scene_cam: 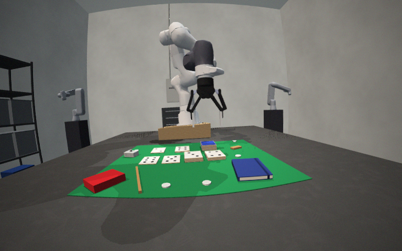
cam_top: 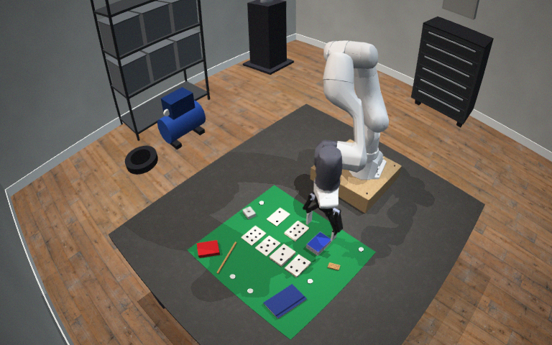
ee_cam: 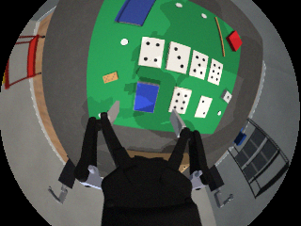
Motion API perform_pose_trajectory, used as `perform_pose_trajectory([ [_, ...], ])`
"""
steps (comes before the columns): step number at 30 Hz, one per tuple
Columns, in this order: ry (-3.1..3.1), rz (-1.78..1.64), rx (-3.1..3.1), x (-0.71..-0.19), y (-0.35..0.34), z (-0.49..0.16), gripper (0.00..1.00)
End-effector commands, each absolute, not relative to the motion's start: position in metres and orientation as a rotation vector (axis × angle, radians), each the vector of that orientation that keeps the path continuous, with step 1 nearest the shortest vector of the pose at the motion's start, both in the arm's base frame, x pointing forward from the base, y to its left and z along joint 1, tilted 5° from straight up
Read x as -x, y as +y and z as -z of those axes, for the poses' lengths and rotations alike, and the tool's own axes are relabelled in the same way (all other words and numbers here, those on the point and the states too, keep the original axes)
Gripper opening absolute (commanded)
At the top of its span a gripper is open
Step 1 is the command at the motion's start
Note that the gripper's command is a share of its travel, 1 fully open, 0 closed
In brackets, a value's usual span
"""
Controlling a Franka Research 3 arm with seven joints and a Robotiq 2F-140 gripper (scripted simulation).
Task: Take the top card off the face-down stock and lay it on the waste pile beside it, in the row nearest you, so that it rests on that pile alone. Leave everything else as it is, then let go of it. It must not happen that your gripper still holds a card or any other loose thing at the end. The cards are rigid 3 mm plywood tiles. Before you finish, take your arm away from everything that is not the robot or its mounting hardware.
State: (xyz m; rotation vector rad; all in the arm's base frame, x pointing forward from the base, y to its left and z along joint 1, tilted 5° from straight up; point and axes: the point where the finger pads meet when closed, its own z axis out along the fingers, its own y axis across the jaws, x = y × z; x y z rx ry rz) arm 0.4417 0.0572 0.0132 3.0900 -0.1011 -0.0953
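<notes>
The face-down stock [cam_top: 318,242] is a thick stack with a blue top on the green mat; it also shows in the exterior view [scene_cam: 208,145] and the wrist view [ee_cam: 147,97]. A white six-pip card pile [cam_top: 296,230] lies beside it in the same row, seen too in the wrist view [ee_cam: 181,100]. A lone white card [cam_top: 278,215] lies further along that row. A second row of several white pip-card piles [cam_top: 282,254] runs alongside. My gripper [cam_top: 321,227] hangs open and empty well above the stock, fingers pointing down [scene_cam: 206,116].
A blue notebook [cam_top: 284,300], a red block [cam_top: 208,248], a wooden stick [cam_top: 226,256], a small grey box [cam_top: 249,211], a cork piece [cam_top: 333,266] and several white discs [cam_top: 310,280] lie on the mat. The wooden robot base [cam_top: 358,182] stands behind.
</notes>
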Motion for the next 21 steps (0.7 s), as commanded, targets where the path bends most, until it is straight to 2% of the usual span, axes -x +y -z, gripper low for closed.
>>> perform_pose_trajectory([
  [1,-0.090,0.097,-3.089,-0.442,0.057,-0.013,0.50],
  [21,-0.090,0.097,-3.089,-0.440,0.056,0.008,0.50],
])
